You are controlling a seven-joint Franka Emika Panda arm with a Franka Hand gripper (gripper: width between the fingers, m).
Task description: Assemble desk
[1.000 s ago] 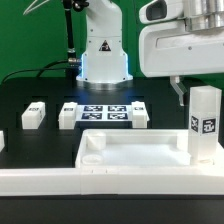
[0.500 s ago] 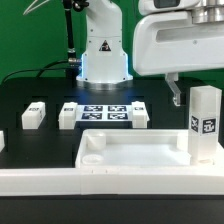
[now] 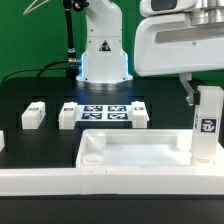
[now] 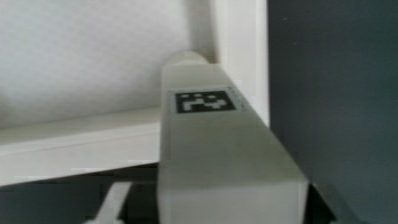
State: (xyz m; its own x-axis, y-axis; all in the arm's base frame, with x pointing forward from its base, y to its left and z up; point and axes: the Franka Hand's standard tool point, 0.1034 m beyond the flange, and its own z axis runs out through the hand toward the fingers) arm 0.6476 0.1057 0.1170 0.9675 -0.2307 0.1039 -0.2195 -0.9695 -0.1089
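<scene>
leg: tagged side faces camera | panel: rim corner behind | table: dark

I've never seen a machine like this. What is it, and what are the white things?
It is a robot arm building a small desk. One picture comes from a camera off the arm, the other from a camera on its wrist. On the black table lie a white panel, the desk's top, some loose legs and a flat marker board. One leg stands upright at a corner of the panel. The gripper, the arm's two-finger hand, is at that leg's top; whether it squeezes yet I cannot tell.
</scene>
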